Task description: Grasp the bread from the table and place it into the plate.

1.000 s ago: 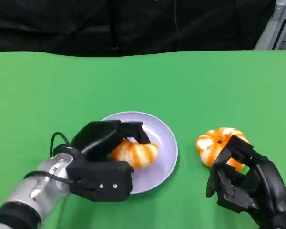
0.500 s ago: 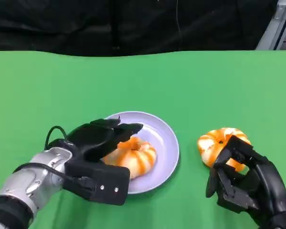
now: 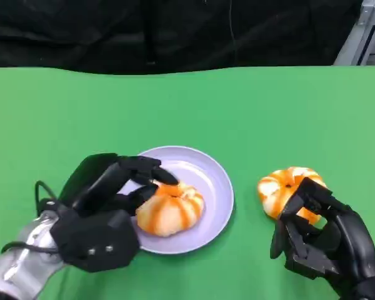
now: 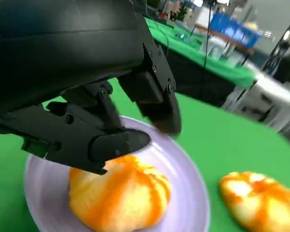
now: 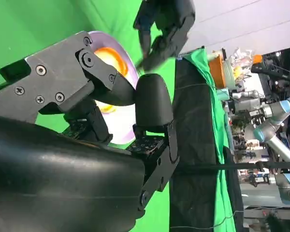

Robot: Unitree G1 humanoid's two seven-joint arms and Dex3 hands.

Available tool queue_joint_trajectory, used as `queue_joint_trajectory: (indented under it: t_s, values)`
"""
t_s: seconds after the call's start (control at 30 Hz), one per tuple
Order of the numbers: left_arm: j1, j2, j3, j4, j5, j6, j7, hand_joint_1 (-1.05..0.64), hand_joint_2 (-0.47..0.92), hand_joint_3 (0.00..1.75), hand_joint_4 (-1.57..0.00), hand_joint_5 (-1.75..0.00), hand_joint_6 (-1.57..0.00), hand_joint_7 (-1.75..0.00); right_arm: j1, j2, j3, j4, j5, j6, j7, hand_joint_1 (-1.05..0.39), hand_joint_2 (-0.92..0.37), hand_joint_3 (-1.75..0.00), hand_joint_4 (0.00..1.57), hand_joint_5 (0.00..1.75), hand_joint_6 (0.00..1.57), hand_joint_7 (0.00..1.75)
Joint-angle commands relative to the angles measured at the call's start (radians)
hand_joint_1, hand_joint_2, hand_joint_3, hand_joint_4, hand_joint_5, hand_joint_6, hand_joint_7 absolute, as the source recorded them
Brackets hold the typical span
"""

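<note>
- Left black many-fingered hand (image 3: 106, 209) sat at the near-left rim of the plate, fingers (image 4: 117, 142) spread apart above the bun and holding nothing; whether the lower fingertip brushed the bun's top could not be told.
- Round orange-and-cream striped bread bun (image 3: 170, 209) lay inside the pale lilac round plate (image 3: 212, 181), on its near-left half, just beside the left hand's fingertips.
- Left wrist view showed the same bun (image 4: 118, 193) resting on the plate (image 4: 188, 183) under the open fingers.
- Right black many-fingered hand (image 3: 322, 240) was at the near right of the desk, fingers curled loosely; whether it gripped anything could not be told.
- Second orange-and-cream striped bread bun (image 3: 286, 187) lay on the green-covered desk (image 3: 187, 106), right of the plate and apart from it, partly hidden behind the right hand's fingertips; contact unclear.
- Black curtain (image 3: 175, 31) hung behind the desk's far edge.
</note>
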Motion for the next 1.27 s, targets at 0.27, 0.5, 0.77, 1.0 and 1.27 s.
queue_joint_trajectory:
  t_s: [0.27, 0.5, 0.77, 1.0, 1.27]
  values:
    - [0.345, 0.106, 0.182, -0.493, -0.585, 0.363, -0.499, 0.10, 0.48, 1.38, -0.84, -1.75, -0.75, -1.70, -0.010, -0.010, -0.009, -0.002, 0.010, 0.005, -0.002, -0.10, -0.60, -1.14, 0.84, 1.75, 0.61, 1.74]
    - [0.496, 0.089, 0.304, -0.517, -0.730, 0.446, -0.611, 0.11, 0.57, 1.25, -0.79, -1.75, -0.73, -1.71, -0.014, -0.014, -0.014, 0.005, 0.011, 0.004, 0.003, -0.10, -0.60, -1.13, 0.84, 1.75, 0.61, 1.74]
    - [0.514, 0.005, 0.368, -0.484, -0.793, 0.474, -0.641, 0.12, 0.53, 1.43, -0.86, -1.75, -0.74, -1.75, -0.015, -0.023, -0.020, 0.013, 0.009, 0.001, 0.008, -0.11, -0.60, -1.14, 0.84, 1.75, 0.61, 1.74]
    - [0.524, -0.005, 0.381, -0.533, -0.778, 0.549, -0.631, 0.10, 0.51, 1.43, -0.87, -1.75, -0.75, -1.75, -0.015, -0.021, -0.021, 0.028, 0.009, -0.019, 0.016, -0.11, -0.60, -1.13, 0.84, 1.75, 0.61, 1.75]
    - [0.528, -0.014, 0.387, -0.556, -0.767, 0.567, -0.636, 0.12, 0.55, 1.36, -0.86, -1.75, -0.75, -1.75, -0.013, -0.017, -0.020, 0.026, 0.011, -0.023, 0.016, -0.11, -0.60, -1.13, 0.83, 1.75, 0.60, 1.75]
